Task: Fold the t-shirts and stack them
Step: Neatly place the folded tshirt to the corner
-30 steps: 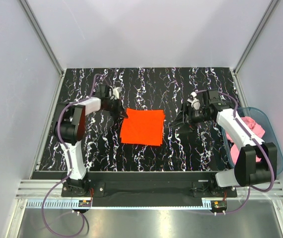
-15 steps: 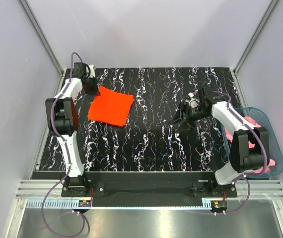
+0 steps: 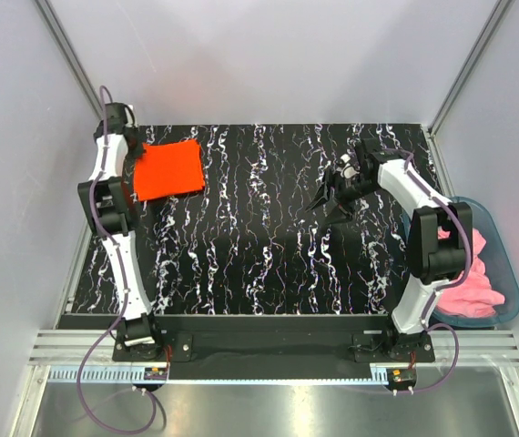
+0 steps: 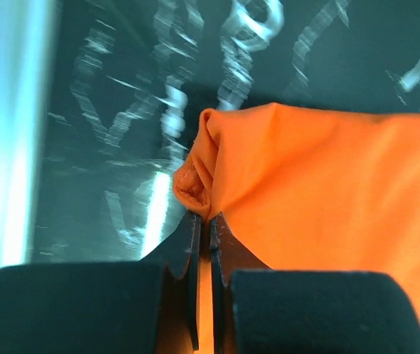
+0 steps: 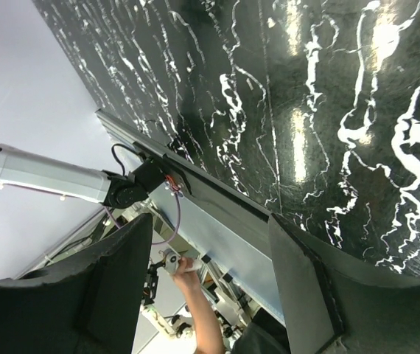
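Top external view: black, white-veined desk (image 3: 269,259). The orange-red t-shirt (image 3: 168,170) is folded to a small rectangle, slightly skewed, in the far left corner of the desk.

- The left arm is stretched along the left edge. The left gripper (image 3: 132,167) is at the shirt's left border.
- Left wrist view: the left gripper (image 4: 203,221) has its fingers (image 4: 189,243) pressed together on a bunched fold at the edge of the orange-red t-shirt (image 4: 328,214). Cloth puckers just above the tips. The rest of the shirt spreads out to the right, smooth. I cannot tell whether the pinched edge is lifted off the desk or lying on it.
- The right gripper (image 3: 330,195) is over the right half of the desk, toward the far edge and well apart from the orange-red shirt. It is tilted and points to the near left.
- Right wrist view: the right gripper (image 5: 210,221) has its fingers (image 5: 118,287) spread wide with nothing between them, only marbled desk surface and the metal rail at its near edge beyond.
- The pink t-shirt (image 3: 472,284) is crumpled, unfolded, inside a translucent blue bin (image 3: 513,273) at the right edge of the desk. The right arm's upper link crosses in front of the bin.
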### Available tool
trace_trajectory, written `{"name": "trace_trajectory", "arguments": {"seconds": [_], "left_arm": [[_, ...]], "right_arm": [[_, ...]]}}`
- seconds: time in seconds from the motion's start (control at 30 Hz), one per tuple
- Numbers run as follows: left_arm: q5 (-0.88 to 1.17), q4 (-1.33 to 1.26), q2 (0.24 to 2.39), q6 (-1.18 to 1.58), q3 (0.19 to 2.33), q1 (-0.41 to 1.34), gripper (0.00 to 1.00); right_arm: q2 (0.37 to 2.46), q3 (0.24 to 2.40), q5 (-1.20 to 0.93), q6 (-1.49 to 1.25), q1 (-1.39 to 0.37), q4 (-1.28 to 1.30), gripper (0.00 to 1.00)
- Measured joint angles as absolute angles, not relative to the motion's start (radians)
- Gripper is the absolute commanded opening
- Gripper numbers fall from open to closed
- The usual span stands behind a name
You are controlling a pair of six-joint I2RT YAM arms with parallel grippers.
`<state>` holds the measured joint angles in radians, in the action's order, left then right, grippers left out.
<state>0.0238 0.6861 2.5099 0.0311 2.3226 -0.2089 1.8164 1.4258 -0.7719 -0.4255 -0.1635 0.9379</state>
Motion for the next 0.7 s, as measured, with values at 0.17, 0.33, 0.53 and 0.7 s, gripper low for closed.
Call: {"name": "trace_trajectory", "arguments": {"seconds": [0.17, 0.33, 0.53, 0.7], "left_arm": [[0.002, 0.636, 2.516, 0.006, 2.350, -0.233, 0.00], [-0.002, 0.577, 2.524, -0.035, 2.350, -0.226, 0.00], [-0.007, 0.461, 2.526, -0.064, 2.339, -0.219, 0.00], [-0.009, 0.337, 2.542, -0.101, 2.339, -0.222, 0.00]], "right_arm": [[1.871, 1.487, -0.760, -0.417, -0.164, 0.994, 0.71], [1.933, 1.575, -0.760, -0.413, -0.163, 1.014, 0.72], [2.013, 1.667, -0.759, -0.392, -0.163, 1.061, 0.71], [2.053, 1.730, -0.752, -0.376, -0.155, 1.110, 0.72]]}}
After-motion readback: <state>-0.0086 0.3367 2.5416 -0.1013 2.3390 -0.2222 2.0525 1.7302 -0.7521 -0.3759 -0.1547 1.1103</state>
